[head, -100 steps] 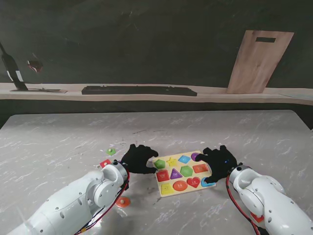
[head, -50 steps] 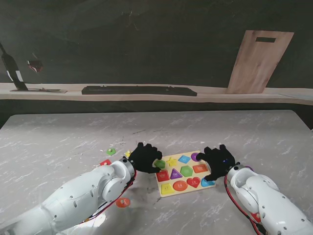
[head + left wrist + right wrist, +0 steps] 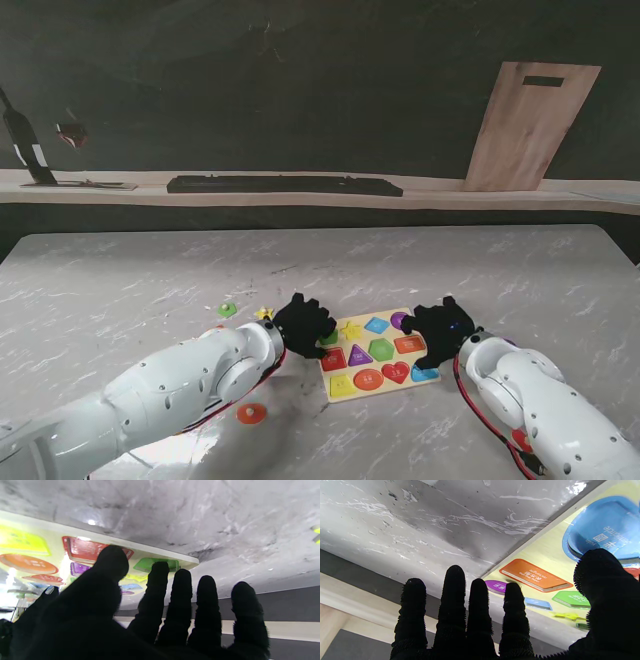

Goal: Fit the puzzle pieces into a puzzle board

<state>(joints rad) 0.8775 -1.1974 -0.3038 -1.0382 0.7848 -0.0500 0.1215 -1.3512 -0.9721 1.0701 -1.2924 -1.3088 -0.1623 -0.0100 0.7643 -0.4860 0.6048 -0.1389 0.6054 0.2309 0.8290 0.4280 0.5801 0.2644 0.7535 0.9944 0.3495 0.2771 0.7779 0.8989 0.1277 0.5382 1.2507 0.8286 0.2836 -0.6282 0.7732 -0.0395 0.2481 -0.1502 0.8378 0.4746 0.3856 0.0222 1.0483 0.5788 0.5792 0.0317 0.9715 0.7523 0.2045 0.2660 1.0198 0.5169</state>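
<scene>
The puzzle board (image 3: 376, 353) lies flat on the marble table (image 3: 150, 270), nearer to me than centre, between the two hands. The slots look empty — red square (image 3: 333, 358), purple triangle (image 3: 360, 355), green hexagon (image 3: 381, 349), orange rectangle (image 3: 409, 344), orange circle (image 3: 368, 379), red heart (image 3: 396, 373), blue diamond (image 3: 377, 325), yellow star (image 3: 350, 329).

What's changed: over the last sec the left hand (image 3: 305, 322) has slid right, onto the board's left far corner. The green pentagon (image 3: 157, 564), plain to see a sec ago, is now mostly covered in the stand view; the left wrist view shows it's an empty corner slot w/ the index fingertip (image 3: 158, 570) on or just over it. Fingers are spread and flat, nothing gripped — looks like steadying or shifting the board, tho contact itself I can't confirm.

The right hand (image 3: 440, 330) has barely shifted; it rests over the board's right edge, fingers apart, holding nothing, thumb near the blue semicircle (image 3: 602, 527). Prob. bracing the board.

Loose pcs remain off to the left: a small yellow star piece (image 3: 264, 314), newly uncovered as the arm moved, a green piece (image 3: 228, 310) and an orange disc (image 3: 251, 412) nearer to me. So the task isn't finished — the loose pcs are all still to be picked up.
</scene>
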